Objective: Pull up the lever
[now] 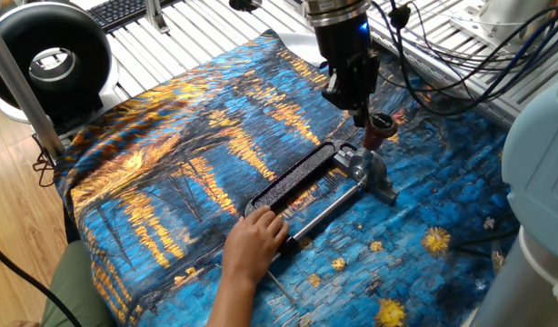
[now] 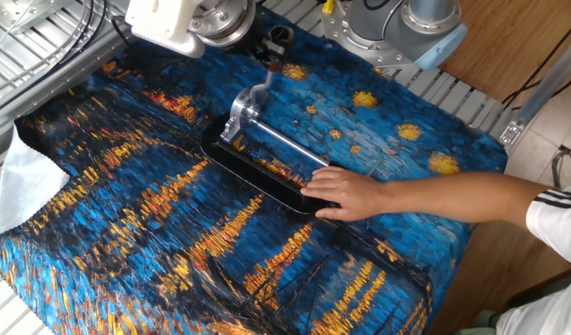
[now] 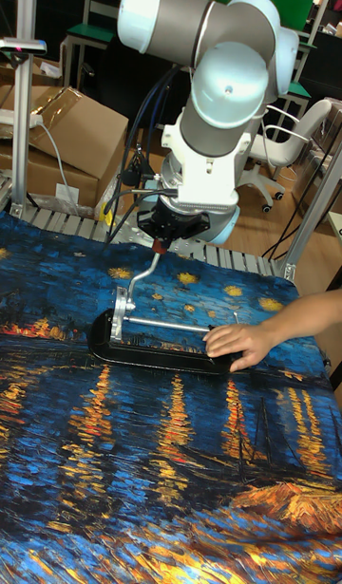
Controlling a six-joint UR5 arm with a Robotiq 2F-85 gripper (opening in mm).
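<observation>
The lever (image 1: 373, 143) is a curved silver arm with a reddish-brown knob (image 1: 381, 126). It rises from the metal end of the black clamp tool (image 1: 295, 183) lying on the painted cloth. My gripper (image 1: 363, 111) hangs right at the knob, fingers closed against its top. In the other fixed view the lever (image 2: 258, 90) slants up to the gripper (image 2: 272, 45). The tall fixed view shows the gripper (image 3: 165, 233) just above the knob (image 3: 159, 248), with the lever (image 3: 141, 272) arcing down to the clamp tool (image 3: 152, 352).
A person's hand (image 1: 255, 240) presses down the far end of the clamp tool; its arm (image 2: 453, 198) reaches in from the table edge. A thin steel rod (image 2: 287, 145) runs beside the black frame. Cables (image 1: 443, 64) hang behind the arm. A black round device (image 1: 50, 56) stands at the corner.
</observation>
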